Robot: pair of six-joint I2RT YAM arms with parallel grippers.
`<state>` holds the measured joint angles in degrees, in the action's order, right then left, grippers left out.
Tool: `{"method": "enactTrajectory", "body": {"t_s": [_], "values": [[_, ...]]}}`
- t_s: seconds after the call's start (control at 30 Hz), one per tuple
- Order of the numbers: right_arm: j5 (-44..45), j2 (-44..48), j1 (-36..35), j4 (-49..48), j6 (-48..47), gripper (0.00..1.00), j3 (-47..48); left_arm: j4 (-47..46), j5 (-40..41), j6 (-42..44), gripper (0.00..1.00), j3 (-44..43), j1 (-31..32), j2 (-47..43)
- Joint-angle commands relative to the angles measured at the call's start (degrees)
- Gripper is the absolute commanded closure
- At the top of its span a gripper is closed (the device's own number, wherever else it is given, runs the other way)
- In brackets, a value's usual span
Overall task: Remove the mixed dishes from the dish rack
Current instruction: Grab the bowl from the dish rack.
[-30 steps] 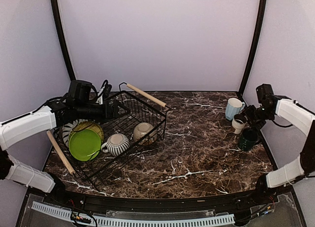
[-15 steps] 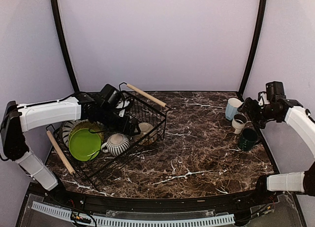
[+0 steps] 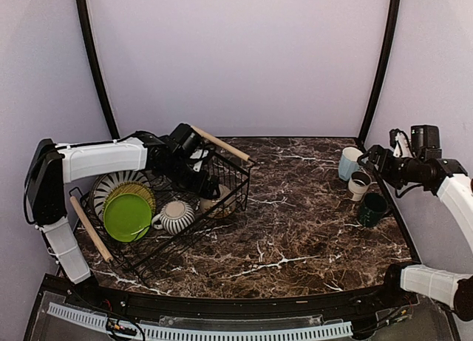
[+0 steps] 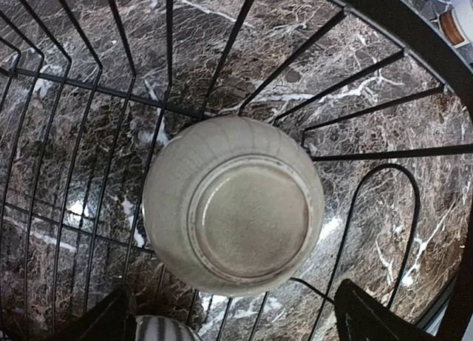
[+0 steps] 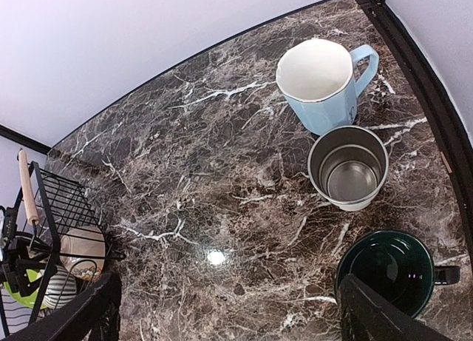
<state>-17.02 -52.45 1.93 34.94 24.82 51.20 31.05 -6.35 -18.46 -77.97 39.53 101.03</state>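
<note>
Reaching farther toward centre frame, left gripper point(image 4: 236, 316) is hovering wide open, empty, over the upside-down ribbed cream bowl point(image 4: 233, 208) in the rack point(image 3: 220, 143); right gripper point(image 5: 229, 315) is gaping empty.

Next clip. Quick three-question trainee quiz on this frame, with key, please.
1. True or false: the cream bowl lies upside down in the dish rack.
2. How many cups or mugs stand on the table outside the rack?
3. The left gripper is: A open above the bowl; B shut on the bowl; C outside the rack.
Key: 1 true. 2 three: light blue cup, small white cup, dark teal mug. 3 A.
</note>
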Motion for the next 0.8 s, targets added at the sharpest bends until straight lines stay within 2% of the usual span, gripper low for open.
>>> {"method": "enactTrajectory", "body": {"t_s": [0.0, 0.4, 0.63, 0.77], "values": [[-2.00, -0.06, 0.26, -1.48, -2.18, 0.01, -0.79, 7.00, 3.39, 1.75, 0.06, -0.58, -0.07, -3.14], [-5.94, -2.20, 0.13, -6.06, -1.26, 0.01, -2.58, 17.67, 16.15, -0.17, 0.01, 9.33, -0.41, -14.22], [-5.88, -1.32, 0.09, -5.86, -1.33, 0.01, -2.69, 11.94, 4.46, -0.96, 0.01, 15.65, -3.54, -16.34], [-5.16, -0.44, 0.08, -5.32, -1.50, 0.01, -2.68, 10.34, 1.52, -2.64, 0.01, 17.65, -3.67, -16.39]]}}
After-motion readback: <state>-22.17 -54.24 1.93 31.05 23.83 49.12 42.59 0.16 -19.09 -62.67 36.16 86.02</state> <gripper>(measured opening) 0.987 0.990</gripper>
